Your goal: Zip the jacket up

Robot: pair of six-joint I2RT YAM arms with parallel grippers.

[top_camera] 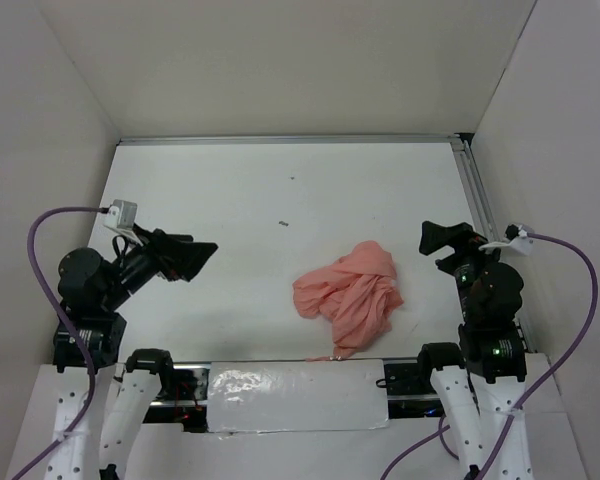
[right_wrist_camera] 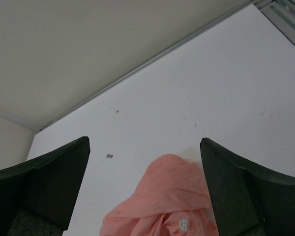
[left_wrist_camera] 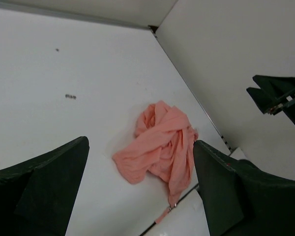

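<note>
The salmon-pink jacket [top_camera: 350, 297] lies crumpled in a heap on the white table, right of centre near the front edge. A strip of it with a small metal piece hangs over the front edge. It also shows in the left wrist view [left_wrist_camera: 160, 145] and the right wrist view [right_wrist_camera: 169, 204]. My left gripper [top_camera: 202, 255] is open and empty, held above the table well left of the jacket. My right gripper [top_camera: 433, 240] is open and empty, just right of the jacket. The zipper is hidden in the folds.
White walls enclose the table on three sides. A metal rail [top_camera: 477, 200] runs along the right edge. A small dark speck [top_camera: 283, 224] lies on the table behind the jacket. A white taped strip [top_camera: 295, 395] covers the front edge between the arm bases.
</note>
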